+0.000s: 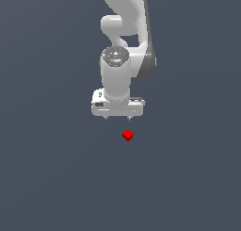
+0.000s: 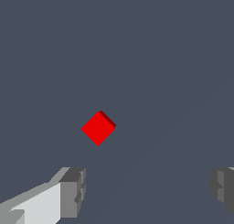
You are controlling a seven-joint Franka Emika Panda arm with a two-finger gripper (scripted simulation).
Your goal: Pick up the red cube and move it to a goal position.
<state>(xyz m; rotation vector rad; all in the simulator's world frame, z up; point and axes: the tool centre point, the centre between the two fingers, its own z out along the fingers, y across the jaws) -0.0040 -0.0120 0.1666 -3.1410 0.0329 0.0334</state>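
The red cube [image 1: 127, 135] lies alone on the dark grey floor, turned so one corner faces the camera. My white gripper [image 1: 117, 117] hangs a little above and behind it, pointing down, its short fingertips spread wide. In the wrist view the red cube [image 2: 98, 128] shows as a small diamond ahead of the gripper [image 2: 148, 191], outside the gap between the grey fingertips [image 2: 73, 191]. The fingers stand far apart, open, with nothing between them.
The white arm [image 1: 124, 27] rises behind the gripper toward the top of the exterior view. Flat dark grey floor [image 1: 56, 178] surrounds the cube on all sides.
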